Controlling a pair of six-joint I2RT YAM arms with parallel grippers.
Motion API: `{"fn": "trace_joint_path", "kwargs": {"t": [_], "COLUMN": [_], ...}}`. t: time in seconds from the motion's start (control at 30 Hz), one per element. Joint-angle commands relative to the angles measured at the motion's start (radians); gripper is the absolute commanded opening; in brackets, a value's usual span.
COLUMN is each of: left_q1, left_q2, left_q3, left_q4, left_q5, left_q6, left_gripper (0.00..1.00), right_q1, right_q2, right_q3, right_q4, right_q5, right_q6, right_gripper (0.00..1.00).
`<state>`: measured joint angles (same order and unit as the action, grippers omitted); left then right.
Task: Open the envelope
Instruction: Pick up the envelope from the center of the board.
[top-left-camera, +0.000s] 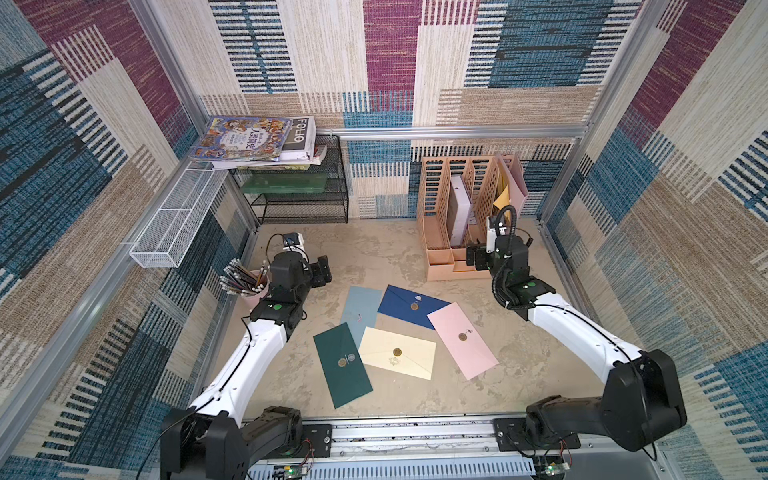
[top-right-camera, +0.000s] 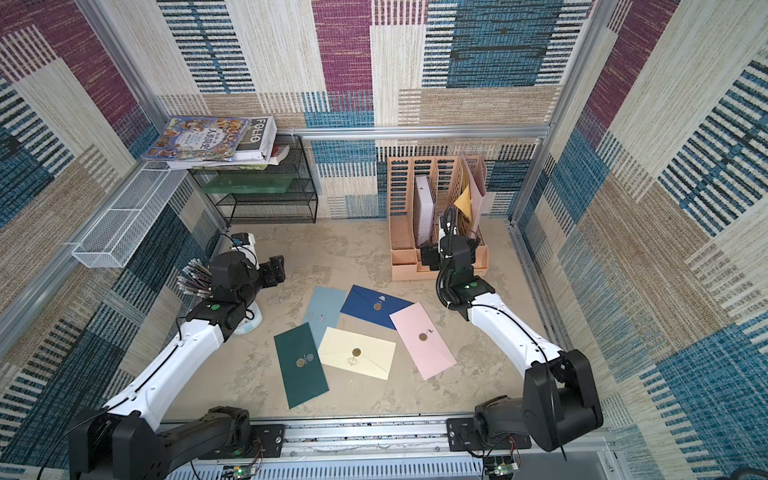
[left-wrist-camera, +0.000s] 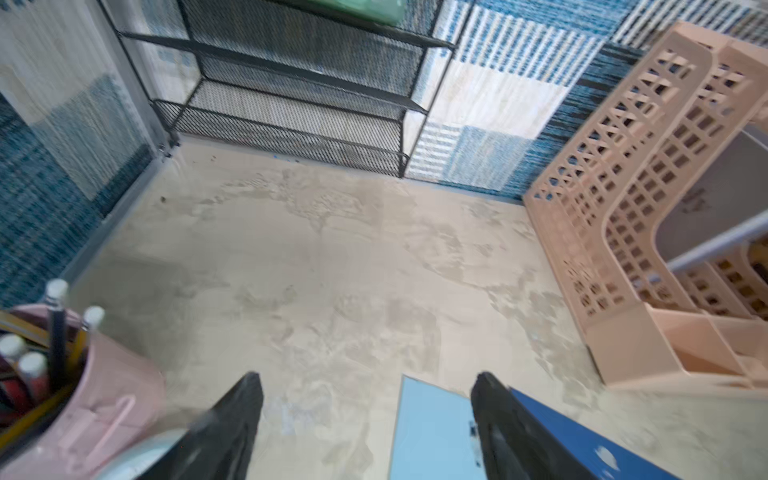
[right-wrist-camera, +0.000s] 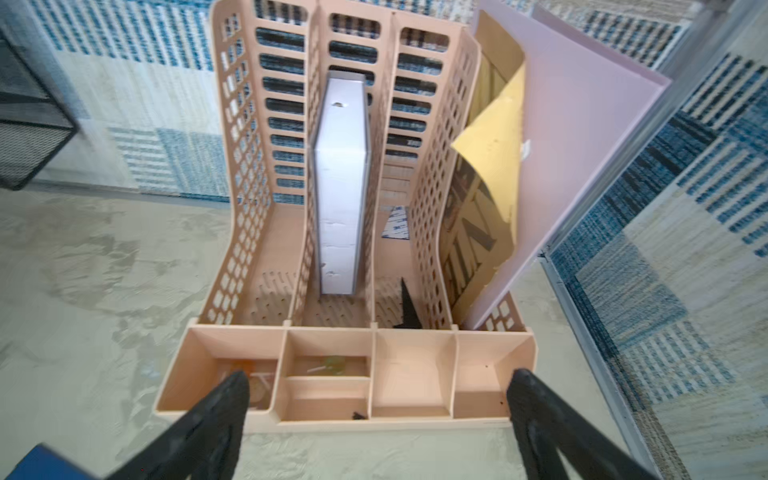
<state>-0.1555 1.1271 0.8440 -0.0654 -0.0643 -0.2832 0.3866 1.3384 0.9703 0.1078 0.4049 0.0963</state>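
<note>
Envelopes: five lay fanned mid-table, overlapping; cream (top-left-camera: 397, 352) on top, green (top-left-camera: 343, 364), pale blue (top-left-camera: 360, 309), navy (top-left-camera: 411, 306), pink (top-left-camera: 462, 340); four showed round seals
Left gripper (left-wrist-camera: 368, 419): jaws apart, empty, hanging above bare table, beside the pencil cup (top-left-camera: 254, 286)
Right gripper (right-wrist-camera: 378, 415): spread wide, empty, over the file rack (right-wrist-camera: 490, 399) trays, away from the envelopes

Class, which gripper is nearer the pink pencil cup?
Left. The left gripper hovers just beside the pink pencil cup; the right gripper is across the table by the peach file organizer.
</note>
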Motion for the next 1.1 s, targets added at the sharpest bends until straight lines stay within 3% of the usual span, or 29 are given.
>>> {"fn": "trace_joint_path", "kwargs": {"t": [0.0,0.1,0.2,0.4,0.6,0.87,1.07], "left_q1": [-0.034,-0.068,-0.082,-0.094,-0.105,-0.108,-0.114], "left_q2": [-0.085,-0.200,-0.267,-0.216,-0.058,0.133,0.042], "left_q3": [-0.059,-0.164,-0.203,-0.198,-0.128,-0.012,-0.138], "left_q4": [-0.117,-0.147,-0.298,-0.383,-0.324,-0.342,-0.390], "left_q5": [0.081,0.055,-0.014,0.046,0.157,0.179,0.187], "left_q6": [-0.133,-0.285,-0.443,-0.459,-0.437,-0.424,-0.541], "left_gripper": [0.81,0.82,0.81,0.81,0.81,0.81,0.79], "right_q1": [0.047,0.102,0.144,0.156,0.175,0.255,0.354], "right_q2": [-0.020,-0.027,-0.012,0.071,0.209,0.376,0.420], "right_q3": [0.022,0.023,0.018,0.027,0.111,0.218,0.251], "right_q4": [-0.179,-0.236,-0.259,-0.225,-0.250,-0.276,-0.292], "right_q5": [-0.063,-0.156,-0.293,-0.435,-0.523,-0.660,-0.847], "right_q6": [0.090,0.130,0.141,0.174,0.177,0.167,0.150], "right_gripper": [0.99,1.00,1.00,0.96,0.96,0.92,0.91]}}
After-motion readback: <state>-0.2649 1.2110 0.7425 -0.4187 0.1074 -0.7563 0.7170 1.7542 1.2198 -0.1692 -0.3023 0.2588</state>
